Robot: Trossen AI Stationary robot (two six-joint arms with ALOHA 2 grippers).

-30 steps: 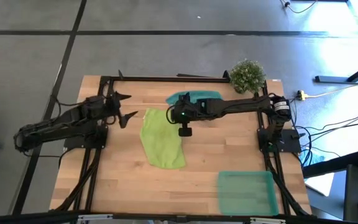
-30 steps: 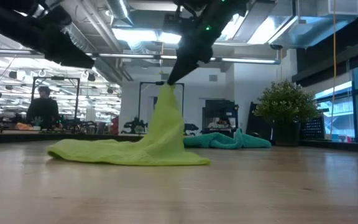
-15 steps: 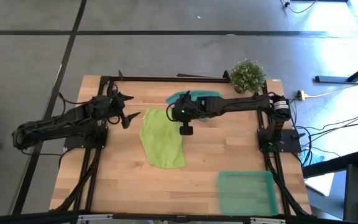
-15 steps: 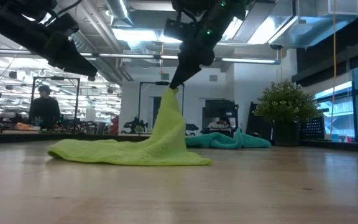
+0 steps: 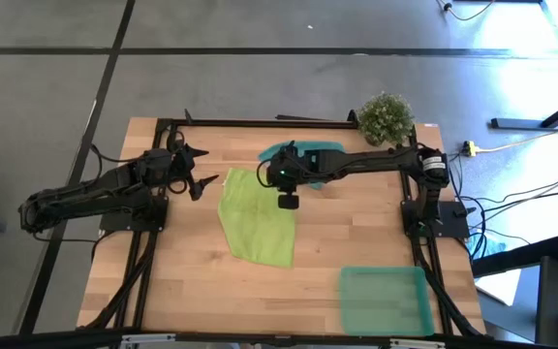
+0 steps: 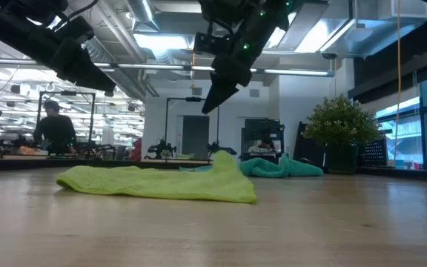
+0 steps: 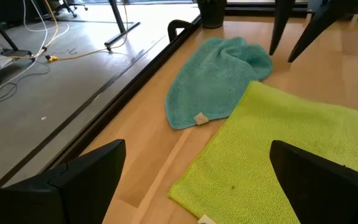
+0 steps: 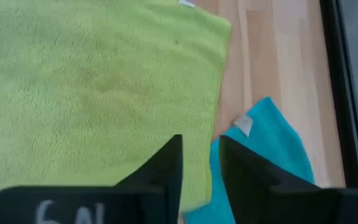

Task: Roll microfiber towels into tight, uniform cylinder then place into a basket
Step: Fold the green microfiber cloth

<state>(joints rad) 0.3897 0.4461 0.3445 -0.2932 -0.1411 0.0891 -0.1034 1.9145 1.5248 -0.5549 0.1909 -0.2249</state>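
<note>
Wooden slatted table (image 5: 192,281), dark frame, open workshop floor around it; a potted plant (image 5: 387,118) stands at the far right corner.

Item one, lime green towel (image 5: 257,215): we see it lying flat and unrolled near the table's middle, its long axis running from the far side toward the near side, slightly skewed. In the low view it lies as a low sheet (image 6: 158,182) with one corner ruffled up. Soft, napped pile; no roll started.

Item two, teal towel (image 5: 303,152): bunched in a loose heap at the far edge, touching the lime towel's far right corner.

Item three, basket (image 5: 384,300): translucent green tray at the near right corner, well apart from both towels, nothing in it.

Right gripper (image 5: 288,202): we place it directly above the lime towel's far right edge, raised clear of the cloth, its fingers only slightly parted and holding nothing. It is the nearer arm.

Left gripper (image 5: 198,169): fingers spread wide, hovering just beside the lime towel's far left corner.

We judge the coming move turns on the two grippers flanking the towel's far short edge.
</note>
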